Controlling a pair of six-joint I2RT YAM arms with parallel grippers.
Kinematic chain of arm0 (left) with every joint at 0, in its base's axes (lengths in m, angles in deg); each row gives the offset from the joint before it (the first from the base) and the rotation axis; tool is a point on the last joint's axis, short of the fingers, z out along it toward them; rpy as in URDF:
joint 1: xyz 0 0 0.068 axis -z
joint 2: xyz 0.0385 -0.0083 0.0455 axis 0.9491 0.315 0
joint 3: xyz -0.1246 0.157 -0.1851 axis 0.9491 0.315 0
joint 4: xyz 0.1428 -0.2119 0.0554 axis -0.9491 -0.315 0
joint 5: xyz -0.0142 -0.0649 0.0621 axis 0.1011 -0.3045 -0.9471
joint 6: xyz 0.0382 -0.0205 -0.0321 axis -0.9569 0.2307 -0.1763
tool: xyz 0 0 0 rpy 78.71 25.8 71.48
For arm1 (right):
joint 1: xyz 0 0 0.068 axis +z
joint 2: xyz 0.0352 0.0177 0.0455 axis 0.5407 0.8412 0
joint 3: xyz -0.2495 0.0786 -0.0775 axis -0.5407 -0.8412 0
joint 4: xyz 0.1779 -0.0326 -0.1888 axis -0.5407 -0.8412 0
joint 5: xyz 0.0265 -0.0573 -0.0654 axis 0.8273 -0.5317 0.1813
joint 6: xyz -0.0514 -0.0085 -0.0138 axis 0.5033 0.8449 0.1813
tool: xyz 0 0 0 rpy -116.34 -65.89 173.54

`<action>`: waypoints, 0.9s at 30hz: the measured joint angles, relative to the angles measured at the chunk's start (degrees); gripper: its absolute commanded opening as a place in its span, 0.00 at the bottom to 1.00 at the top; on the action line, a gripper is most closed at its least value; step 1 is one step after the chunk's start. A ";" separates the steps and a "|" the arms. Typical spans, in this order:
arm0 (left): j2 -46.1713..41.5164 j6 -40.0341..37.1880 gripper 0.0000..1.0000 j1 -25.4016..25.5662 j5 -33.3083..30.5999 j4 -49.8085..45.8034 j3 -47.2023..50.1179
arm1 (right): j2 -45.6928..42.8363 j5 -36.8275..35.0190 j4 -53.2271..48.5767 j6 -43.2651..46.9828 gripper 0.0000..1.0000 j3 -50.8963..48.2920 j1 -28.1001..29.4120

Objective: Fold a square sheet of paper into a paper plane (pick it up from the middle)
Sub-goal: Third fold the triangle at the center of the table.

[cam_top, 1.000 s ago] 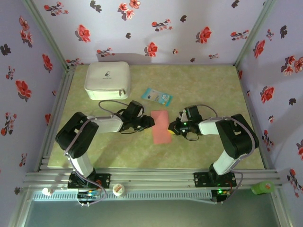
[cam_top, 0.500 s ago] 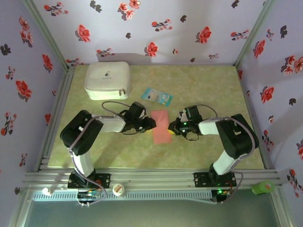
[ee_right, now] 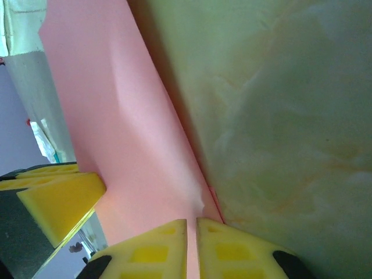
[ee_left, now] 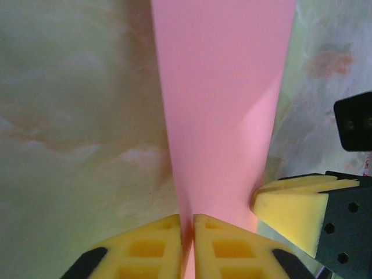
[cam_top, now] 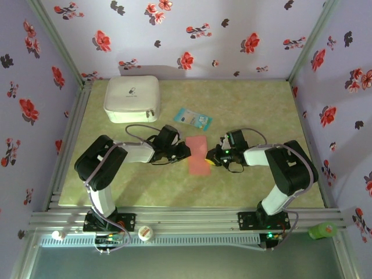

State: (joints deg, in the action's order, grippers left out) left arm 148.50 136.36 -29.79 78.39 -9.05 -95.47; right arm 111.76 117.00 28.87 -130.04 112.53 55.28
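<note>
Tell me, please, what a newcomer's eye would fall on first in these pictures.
The salmon-pink paper lying in the middle of the table stands out, with the left end effector and the right end effector at its opposite side edges. Next come the red-flowered walls around it, then the white case at the far-left corner and the light-blue packet just beyond the paper.

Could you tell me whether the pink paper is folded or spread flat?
Folded: the pink paper shows as a narrow rectangle rather than a square.
</note>
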 measured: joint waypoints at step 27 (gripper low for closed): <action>-5.75 3.34 0.03 -1.99 1.05 -0.50 3.15 | -24.81 -37.51 -5.16 48.46 0.49 -6.19 33.24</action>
State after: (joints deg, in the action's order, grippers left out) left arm 142.75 139.70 -31.78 79.43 -9.55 -92.32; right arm 86.95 79.50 23.71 -81.58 106.35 88.52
